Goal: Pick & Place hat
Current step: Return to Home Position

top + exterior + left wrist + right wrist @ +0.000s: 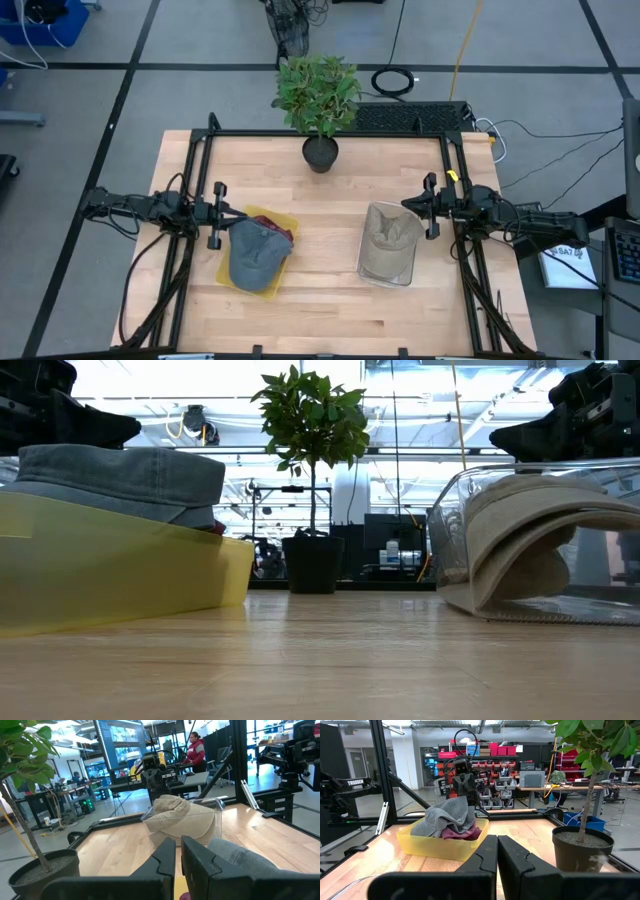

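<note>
Precariously heaped above the rim of the yellow bin (224, 271) on the bench (320, 300), the gray cap (255, 255) could slide out if the left gripper (220, 213), jaws clenched empty like the right gripper (418, 205), brushes it on any pull-back.

— Where are the arms?
— The left arm (150, 208) is raised at the left edge and the right arm (510, 218) at the right edge. They point toward each other.
— And the grippers?
— The left gripper (218, 213) and the right gripper (428, 207) both have their fingers (165, 857) closed together.
</note>
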Robot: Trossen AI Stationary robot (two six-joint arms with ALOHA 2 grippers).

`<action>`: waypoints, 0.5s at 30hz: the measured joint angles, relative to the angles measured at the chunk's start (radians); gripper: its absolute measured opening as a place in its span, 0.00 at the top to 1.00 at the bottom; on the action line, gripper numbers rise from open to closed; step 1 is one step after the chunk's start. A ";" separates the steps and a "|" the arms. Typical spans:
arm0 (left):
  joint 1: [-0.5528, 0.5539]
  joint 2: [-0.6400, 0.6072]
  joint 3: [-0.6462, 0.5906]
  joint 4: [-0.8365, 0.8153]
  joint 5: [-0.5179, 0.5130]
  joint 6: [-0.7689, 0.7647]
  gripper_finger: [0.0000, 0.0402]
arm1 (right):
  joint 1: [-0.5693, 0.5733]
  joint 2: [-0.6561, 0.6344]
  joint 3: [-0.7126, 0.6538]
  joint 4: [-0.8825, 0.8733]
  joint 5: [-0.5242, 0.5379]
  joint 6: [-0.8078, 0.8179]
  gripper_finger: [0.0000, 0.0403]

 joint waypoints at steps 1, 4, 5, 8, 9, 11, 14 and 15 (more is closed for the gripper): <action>0.000 0.000 0.000 0.000 0.000 0.000 0.91 | 0.000 0.000 0.000 0.000 0.000 0.000 1.00; 0.000 0.000 0.000 0.000 0.000 0.000 0.91 | 0.000 0.000 0.000 0.000 0.000 0.000 1.00; 0.000 0.000 0.000 0.000 0.000 0.000 0.91 | 0.000 0.000 0.000 0.000 0.000 0.000 1.00; 0.000 0.000 0.000 0.000 0.000 0.000 0.91 | 0.000 0.000 0.000 0.000 0.000 0.000 1.00; 0.000 0.000 0.000 0.000 0.000 0.000 0.91 | 0.000 0.000 0.000 0.000 0.000 0.000 1.00; 0.000 0.000 0.000 0.000 0.000 0.000 0.91 | 0.000 0.000 0.000 0.000 0.000 0.000 1.00; 0.000 0.000 0.000 0.000 0.000 0.003 0.91 | 0.000 0.000 0.000 0.000 0.000 0.000 1.00; 0.000 0.000 0.000 0.000 0.000 0.005 0.91 | 0.000 0.000 0.000 0.000 0.000 0.000 1.00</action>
